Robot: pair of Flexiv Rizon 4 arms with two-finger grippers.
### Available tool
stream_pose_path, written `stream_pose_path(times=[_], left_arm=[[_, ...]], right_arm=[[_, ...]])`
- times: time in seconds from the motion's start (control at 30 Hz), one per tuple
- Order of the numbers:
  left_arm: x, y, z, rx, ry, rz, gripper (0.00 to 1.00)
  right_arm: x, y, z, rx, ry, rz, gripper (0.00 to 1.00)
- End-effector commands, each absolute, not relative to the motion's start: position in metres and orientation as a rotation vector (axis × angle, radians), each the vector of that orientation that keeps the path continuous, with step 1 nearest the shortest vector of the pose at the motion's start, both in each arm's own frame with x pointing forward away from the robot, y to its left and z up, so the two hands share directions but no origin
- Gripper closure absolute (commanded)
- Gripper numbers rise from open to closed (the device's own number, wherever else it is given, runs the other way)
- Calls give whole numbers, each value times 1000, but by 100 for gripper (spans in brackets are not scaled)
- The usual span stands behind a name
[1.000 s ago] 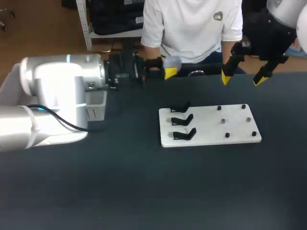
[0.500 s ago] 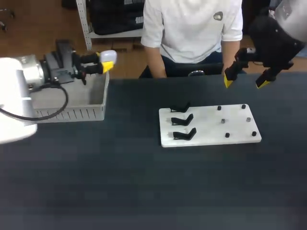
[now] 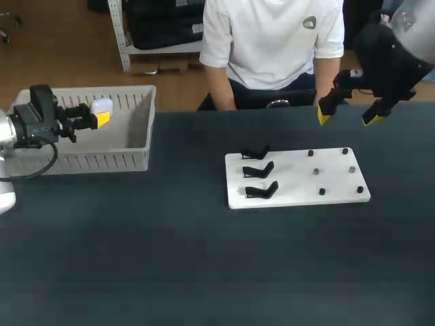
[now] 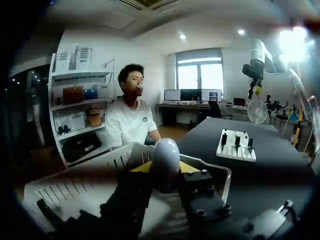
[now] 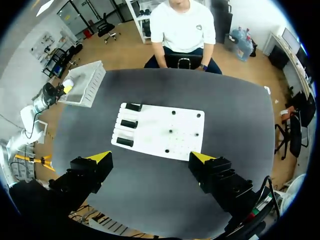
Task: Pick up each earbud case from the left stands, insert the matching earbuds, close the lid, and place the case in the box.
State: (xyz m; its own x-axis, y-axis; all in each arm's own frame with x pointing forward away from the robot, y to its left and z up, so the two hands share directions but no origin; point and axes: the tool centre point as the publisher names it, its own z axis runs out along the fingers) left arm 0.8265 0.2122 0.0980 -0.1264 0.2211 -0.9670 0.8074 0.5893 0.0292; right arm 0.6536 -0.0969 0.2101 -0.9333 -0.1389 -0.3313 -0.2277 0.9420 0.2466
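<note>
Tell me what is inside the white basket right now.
The left gripper holds a white case over the basket. Its visible floor shows nothing else; the part beneath the gripper is covered.

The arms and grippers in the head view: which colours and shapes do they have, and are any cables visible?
Left arm: white, with a black wrist block and a loose black cable. Right arm: white, with a bulky black wrist. The left gripper and right gripper have black fingers ending in yellow wedge tips.
</note>
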Motion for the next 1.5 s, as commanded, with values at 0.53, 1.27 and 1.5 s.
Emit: stream_pose_path(times=[0.53,1.27,1.5], left_arm=[[856,209,57,867,1771,-702,20],[784,144,122,977,1734,-690,0],[771,134,131,979,1761,-713,0]], right_arm=[[651,-97,210,-265,2780,403,0],[635,-120,214,-561,2702,434,0],[629,-125,212,-689,2689,489,0]])
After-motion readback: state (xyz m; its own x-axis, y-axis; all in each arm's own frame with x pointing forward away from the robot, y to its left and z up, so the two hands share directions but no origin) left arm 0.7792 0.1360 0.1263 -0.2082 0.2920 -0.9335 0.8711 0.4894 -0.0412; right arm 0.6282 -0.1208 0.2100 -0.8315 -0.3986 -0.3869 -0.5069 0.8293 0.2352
